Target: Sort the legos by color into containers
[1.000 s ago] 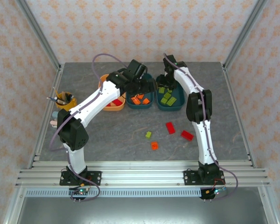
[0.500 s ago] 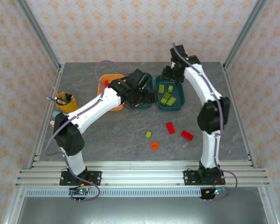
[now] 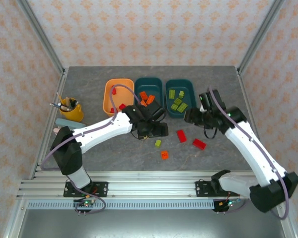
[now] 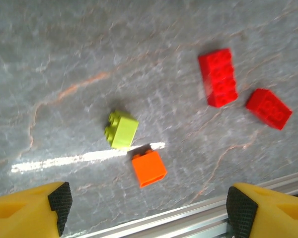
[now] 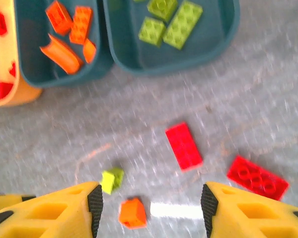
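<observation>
Left gripper (image 4: 149,206) and right gripper (image 5: 151,206) hang open, empty, above 4 loose legos (image 4: 217,77) on the counter (image 4: 64,59): likely light, rigid, slick; pinch the yellow-green brick (image 4: 121,130) across flat sides.

A dark teal oblong plastic tub (image 3: 150,85) holding orange studded bricks (image 3: 148,98) has a light orange plastic tub (image 3: 123,85) with small red bricks (image 3: 115,90) just left of it and a second dark teal tub (image 3: 186,87) with yellow-green bricks (image 3: 177,103) just right. In front of it, slightly right, on the grey table (image 3: 218,84), lie a small yellow-green brick (image 3: 158,143), a small orange brick (image 3: 164,154) nearer still, then a red oblong brick (image 3: 181,136) and another red brick (image 3: 199,144) farther right. A yellow cup of tools (image 3: 70,110) stands well left of it.
</observation>
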You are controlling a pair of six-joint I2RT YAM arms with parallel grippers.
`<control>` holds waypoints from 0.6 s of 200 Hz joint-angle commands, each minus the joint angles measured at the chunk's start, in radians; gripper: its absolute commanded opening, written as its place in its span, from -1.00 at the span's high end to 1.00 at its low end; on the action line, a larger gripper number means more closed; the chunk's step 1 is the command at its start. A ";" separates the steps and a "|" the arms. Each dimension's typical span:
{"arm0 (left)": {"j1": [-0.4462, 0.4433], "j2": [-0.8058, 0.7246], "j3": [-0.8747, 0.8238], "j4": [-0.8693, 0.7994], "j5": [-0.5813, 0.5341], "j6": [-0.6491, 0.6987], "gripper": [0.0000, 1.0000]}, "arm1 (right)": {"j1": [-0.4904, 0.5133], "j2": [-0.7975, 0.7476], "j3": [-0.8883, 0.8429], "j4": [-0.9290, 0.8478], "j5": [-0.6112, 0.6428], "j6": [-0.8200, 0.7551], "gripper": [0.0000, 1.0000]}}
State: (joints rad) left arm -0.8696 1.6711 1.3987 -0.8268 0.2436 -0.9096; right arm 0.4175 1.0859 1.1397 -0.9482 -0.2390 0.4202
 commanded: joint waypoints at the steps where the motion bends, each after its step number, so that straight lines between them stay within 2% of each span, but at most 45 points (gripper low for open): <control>1: -0.044 -0.002 0.010 0.032 -0.060 -0.094 -0.70 | 0.012 -0.126 -0.067 -0.052 0.007 0.104 -0.14; 54: -0.092 0.227 0.216 -0.020 -0.120 -0.231 -0.69 | 0.021 -0.282 -0.098 -0.186 0.080 0.172 -0.14; 85: -0.100 0.424 0.450 -0.110 -0.160 -0.253 -0.67 | 0.022 -0.330 -0.077 -0.224 0.095 0.161 -0.14; 120: -0.106 0.613 0.671 -0.210 -0.156 -0.280 -0.57 | 0.022 -0.361 -0.058 -0.236 0.093 0.164 -0.14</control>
State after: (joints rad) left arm -0.9627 2.2089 1.9491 -0.9081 0.1360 -1.1427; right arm 0.4335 0.7444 1.0512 -1.1408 -0.1825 0.5720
